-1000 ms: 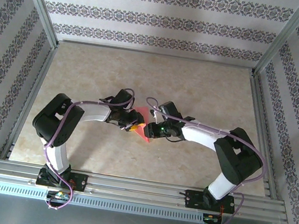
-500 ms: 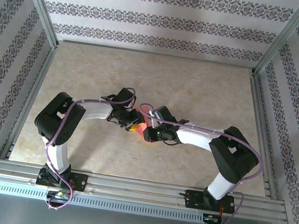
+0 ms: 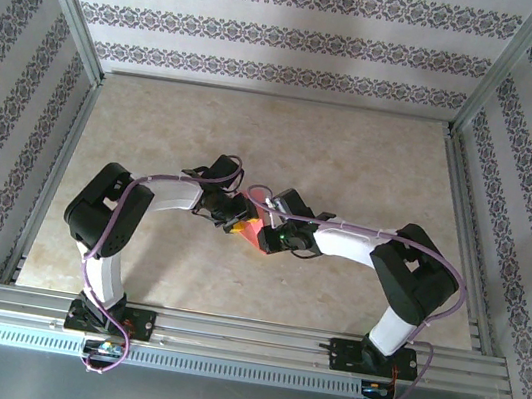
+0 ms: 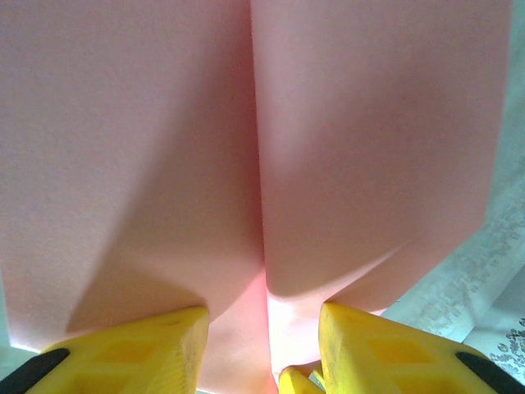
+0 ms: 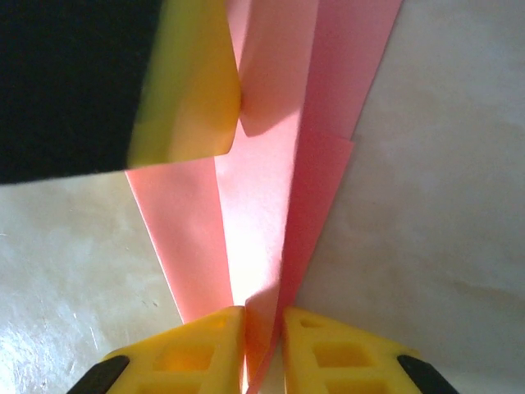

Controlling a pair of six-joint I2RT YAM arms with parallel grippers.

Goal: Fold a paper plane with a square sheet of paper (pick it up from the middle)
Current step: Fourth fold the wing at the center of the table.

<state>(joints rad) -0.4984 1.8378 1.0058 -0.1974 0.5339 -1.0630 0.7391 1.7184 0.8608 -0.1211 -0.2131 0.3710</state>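
In right hand [image 5: 262, 318], paper plane [image 5: 258, 205] tip-first.

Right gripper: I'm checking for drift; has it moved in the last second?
Yes. Relative to the table's near rail, the right gripper, shut on the paper, has shifted slightly left toward the left gripper.

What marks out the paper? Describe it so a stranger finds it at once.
On the beige table, look where the left gripper and right gripper meet near the middle. The paper sits between their yellow fingertips, the right gripper pinching it. It is the sole pink-red thing, folded into narrow pointed layers.
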